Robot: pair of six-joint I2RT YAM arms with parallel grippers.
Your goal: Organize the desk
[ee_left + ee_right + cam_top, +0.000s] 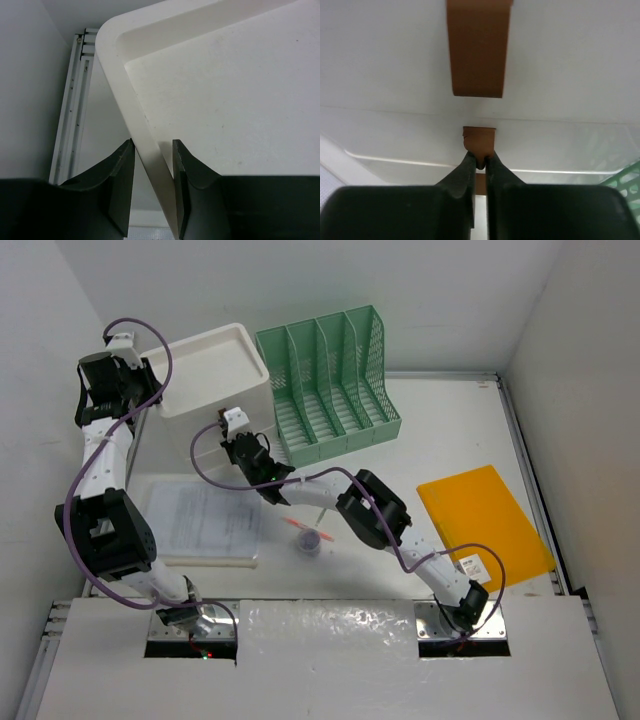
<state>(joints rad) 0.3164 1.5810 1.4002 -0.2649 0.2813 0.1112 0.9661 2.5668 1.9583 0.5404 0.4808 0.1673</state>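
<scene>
The desk (450, 430) is a white tabletop with metal rails. The white three-drawer box (205, 365) stands at its back left. My left gripper (140, 378) straddles the box's left top rim (145, 125). One finger is outside the rim and one inside, and both press on it (152, 150). My right gripper (240, 445) is at the box's front, shut on a brown drawer handle (479, 142). Another brown handle (479, 47) hangs above it.
A green mesh file rack (330, 385) stands right of the box. A stack of printed papers (205, 520) lies at front left. An orange folder (483, 523) lies at front right. A small purple and red item (312, 538) sits mid-front under the right arm.
</scene>
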